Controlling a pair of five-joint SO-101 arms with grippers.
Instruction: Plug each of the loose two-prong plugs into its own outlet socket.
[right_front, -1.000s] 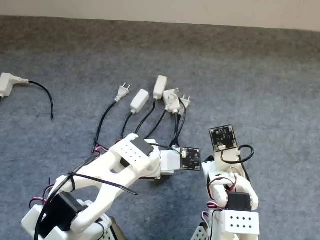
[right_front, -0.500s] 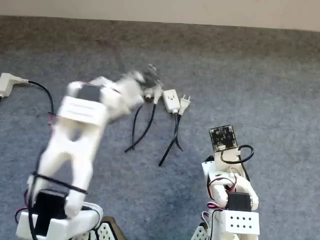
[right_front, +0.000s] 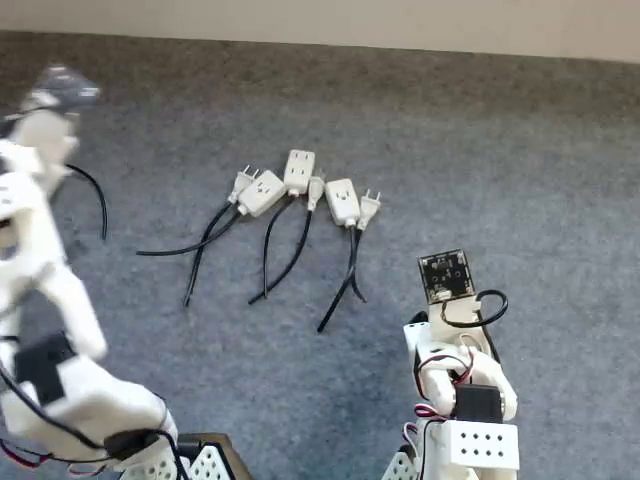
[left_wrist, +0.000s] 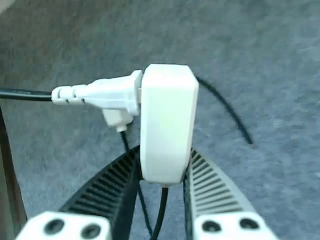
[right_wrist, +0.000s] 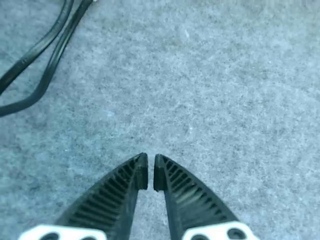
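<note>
In the left wrist view, my left gripper (left_wrist: 164, 162) is shut on the lower end of a white outlet socket (left_wrist: 167, 120), which has a white two-prong plug (left_wrist: 107, 95) seated in its side. My left arm (right_front: 35, 150) stretches to the far left of the grey carpet. Mid-carpet lie three more white sockets (right_front: 262, 192) (right_front: 298, 170) (right_front: 343, 200), each beside a plug (right_front: 243, 182) (right_front: 316, 190) (right_front: 368, 208); prongs still show on the outer two plugs. My right gripper (right_wrist: 150, 172) is shut on nothing, low over bare carpet, and its arm (right_front: 455, 340) sits folded at the lower right.
Black cables (right_front: 285, 255) trail from the middle cluster toward the arms. Another black cable (right_front: 98, 200) curls at the far left. A pale wall strip (right_front: 400, 20) borders the carpet's far edge. Bare carpet (right_front: 520, 170) lies to the right.
My left arm swung from the front centre, over the middle cluster, out to the far left. The middle sockets and plugs were shifted and regrouped. The right arm stayed still.
</note>
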